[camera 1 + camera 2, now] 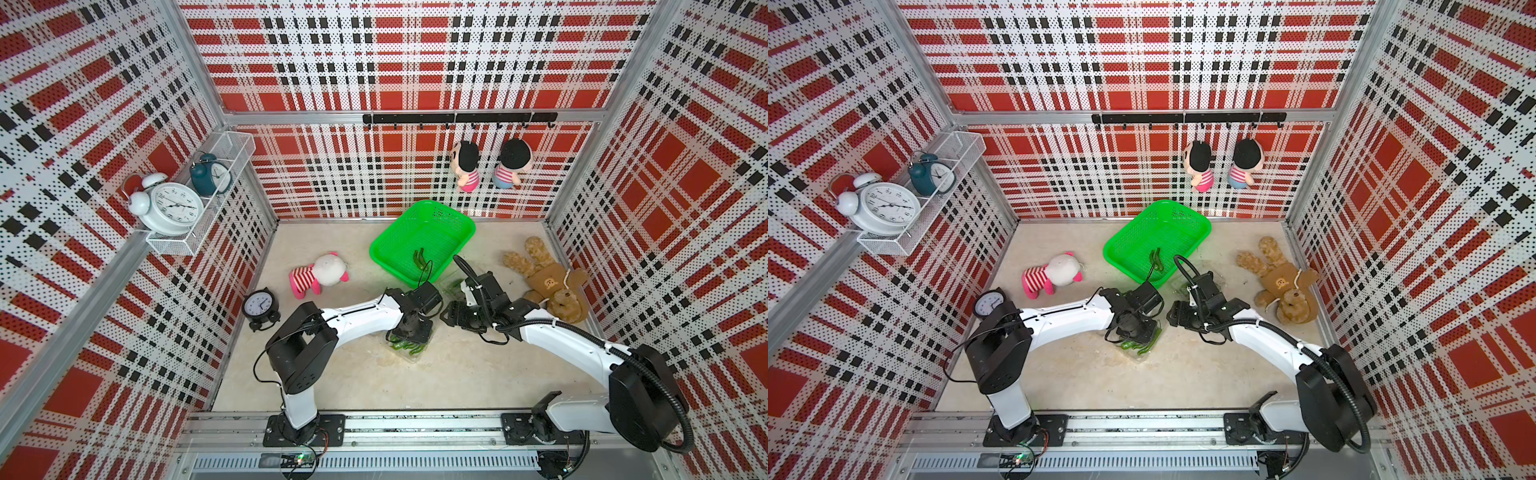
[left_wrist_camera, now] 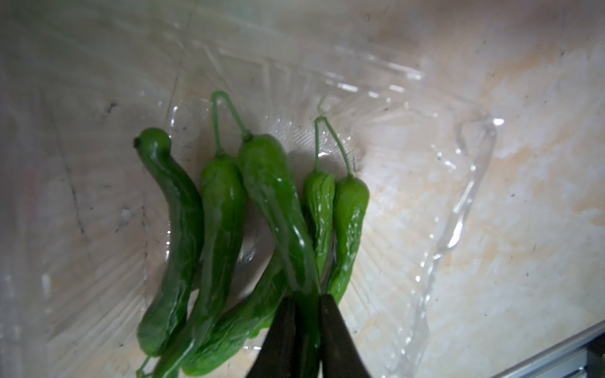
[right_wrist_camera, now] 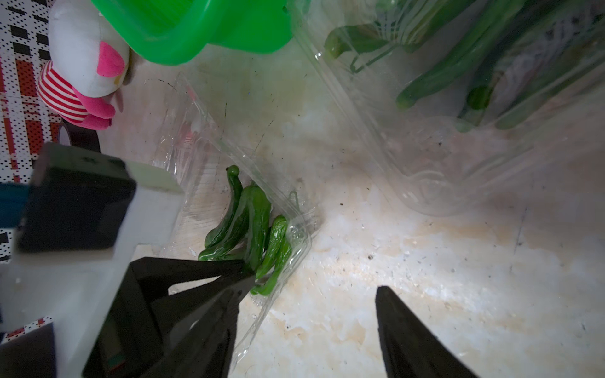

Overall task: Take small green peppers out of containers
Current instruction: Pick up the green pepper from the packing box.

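Between the fingers of the left claw (image 2: pixel 307 297), one pepper (image 2: pixel 275 196) is pinched at its thin tail end. The jaws are closed on it, low inside the open near clamshell (image 2: pixel 471 196).

Finding one: the hold sits at the very tip of a glossy pod, so it may slip free or swing on the lift.

Finding two: the neighbouring peppers (image 2: pixel 222 212) lie hard against the held pod on both sides, one crossing under it. Their hooked stems could snag, ride up and drop on the table.

Finding three: the near clamshell is thin and nothing pins it down, so it could lift or skid with the pod.

Just beside, the right claw (image 3: pixel 316 284) hangs over bare tabletop at that clamshell's corner, jaws wide apart and empty. A careless swing of the left arm could strike it.

Farther out, the far clamshell (image 3: pixel 425 163) holds a full load of peppers (image 3: pixel 442 72).

Beyond stands the green basket (image 1: pixel 376 249) with a few pods (image 1: pixel 419 259) in it, probably the drop point. The carry there would run close by the right claw.
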Tool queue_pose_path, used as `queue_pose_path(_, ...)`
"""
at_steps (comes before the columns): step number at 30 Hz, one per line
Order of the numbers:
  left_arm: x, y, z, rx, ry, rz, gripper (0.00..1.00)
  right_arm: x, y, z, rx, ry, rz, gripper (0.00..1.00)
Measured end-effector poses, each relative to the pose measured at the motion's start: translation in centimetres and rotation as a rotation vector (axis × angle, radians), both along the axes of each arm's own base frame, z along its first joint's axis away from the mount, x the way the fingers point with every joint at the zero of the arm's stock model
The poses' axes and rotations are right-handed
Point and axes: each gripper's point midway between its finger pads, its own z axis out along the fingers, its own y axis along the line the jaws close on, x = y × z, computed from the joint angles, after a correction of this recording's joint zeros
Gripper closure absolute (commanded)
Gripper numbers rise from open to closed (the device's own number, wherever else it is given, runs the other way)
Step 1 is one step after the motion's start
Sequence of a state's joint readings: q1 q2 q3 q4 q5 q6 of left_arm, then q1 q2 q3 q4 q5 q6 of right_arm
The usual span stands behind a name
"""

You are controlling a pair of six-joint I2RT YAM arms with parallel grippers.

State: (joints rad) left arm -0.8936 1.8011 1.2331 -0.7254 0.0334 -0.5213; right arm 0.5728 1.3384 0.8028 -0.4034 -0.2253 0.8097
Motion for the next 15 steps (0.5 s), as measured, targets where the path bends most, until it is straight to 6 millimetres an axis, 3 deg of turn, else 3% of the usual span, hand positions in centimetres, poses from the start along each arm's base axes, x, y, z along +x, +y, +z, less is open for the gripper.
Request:
queue_pose_path(8, 0.6, -1.0, 1.1, -0.032, -0.026, -0.038, 0.99, 0.4, 0.3, 0.0, 0.0, 0.0, 0.005, 0.3)
queue_pose_path(15, 0.9, 0.0, 2.5, -0.032, -0.038, -0.041, 1.0, 0.9, 0.6, 0.7, 0.01, -0.014, 0.006, 0.3)
